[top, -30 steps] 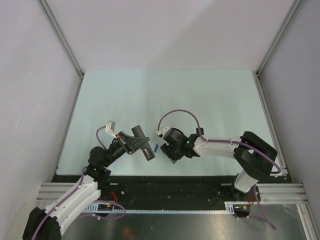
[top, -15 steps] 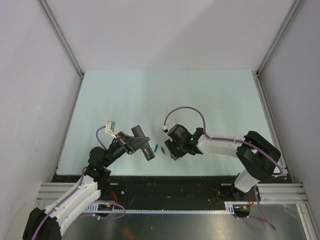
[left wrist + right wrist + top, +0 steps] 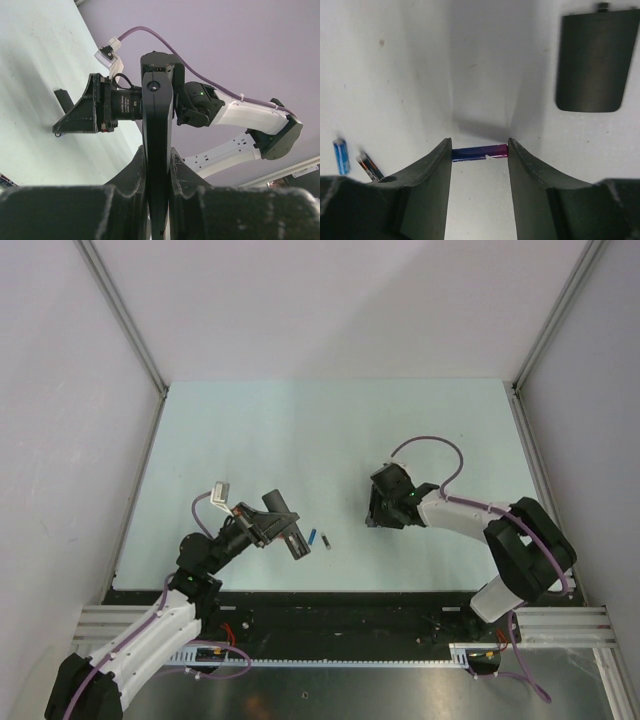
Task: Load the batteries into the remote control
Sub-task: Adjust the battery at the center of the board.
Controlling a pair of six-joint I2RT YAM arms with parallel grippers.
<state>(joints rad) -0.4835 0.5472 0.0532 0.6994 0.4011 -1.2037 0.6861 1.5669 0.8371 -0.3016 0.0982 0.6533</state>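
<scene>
My left gripper [image 3: 278, 526] is shut on the remote control [image 3: 297, 546], a slim black bar held edge-on above the table; in the left wrist view the remote control [image 3: 157, 115] stands up between the fingers [image 3: 132, 175]. My right gripper [image 3: 378, 514] is off to the remote's right. In the right wrist view it [image 3: 480, 150] is shut end to end on a blue-purple battery [image 3: 480, 151], above the table. Two more batteries lie beside the remote's lower end, a blue one [image 3: 313, 537] and a dark one [image 3: 329, 543]; they also show in the right wrist view [image 3: 340, 155] [image 3: 369, 166].
A flat black battery cover [image 3: 592, 60] lies on the table beyond the right gripper's fingers. The pale table [image 3: 330, 430] is walled at the left, right and back. The right arm [image 3: 235, 112] shows behind the remote in the left wrist view.
My right gripper has moved right and slightly back, away from the remote, with a battery between its fingers. Two batteries are now uncovered by the remote. The left arm has not moved.
</scene>
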